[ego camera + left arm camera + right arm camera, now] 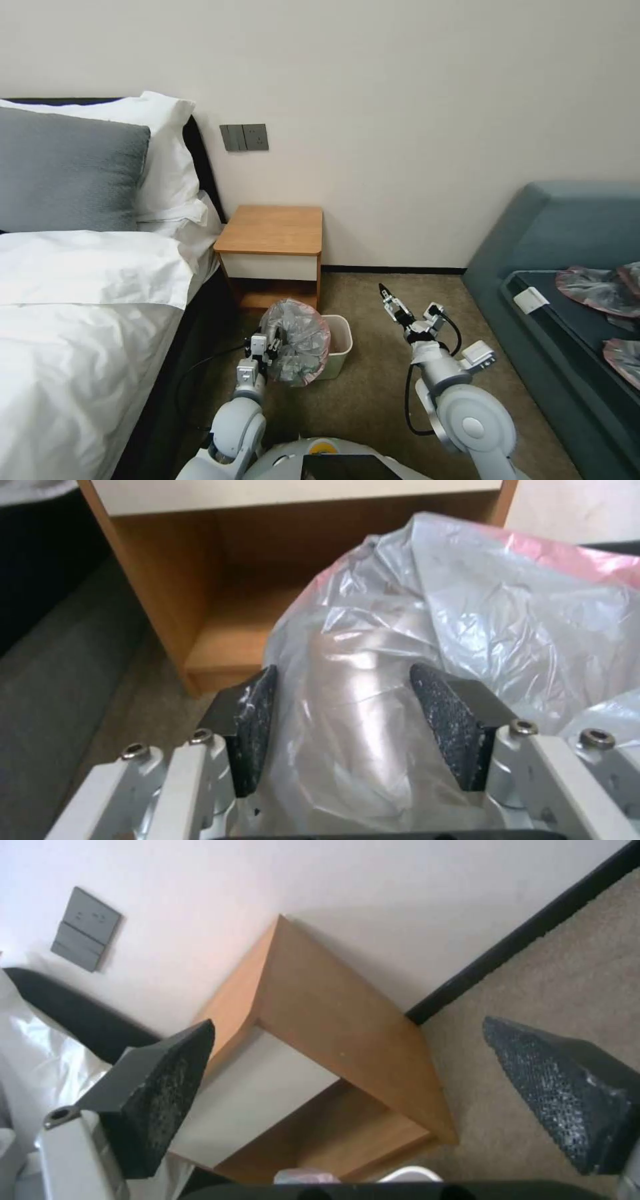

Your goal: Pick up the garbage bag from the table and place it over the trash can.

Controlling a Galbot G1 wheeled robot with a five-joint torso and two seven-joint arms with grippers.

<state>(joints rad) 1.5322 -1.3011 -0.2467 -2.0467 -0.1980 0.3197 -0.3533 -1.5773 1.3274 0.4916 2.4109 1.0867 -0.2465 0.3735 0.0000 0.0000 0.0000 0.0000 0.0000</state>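
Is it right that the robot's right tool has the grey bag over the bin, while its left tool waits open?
No, the sides are swapped. In the head view the left tool has the garbage bag over the trash can; the right tool waits open.

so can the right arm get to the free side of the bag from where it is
Probably yes. The right gripper hangs open over bare carpet to the right of the trash can, with nothing between them. The garbage bag bulges over the can's left part, where the left gripper has film between its fingers.
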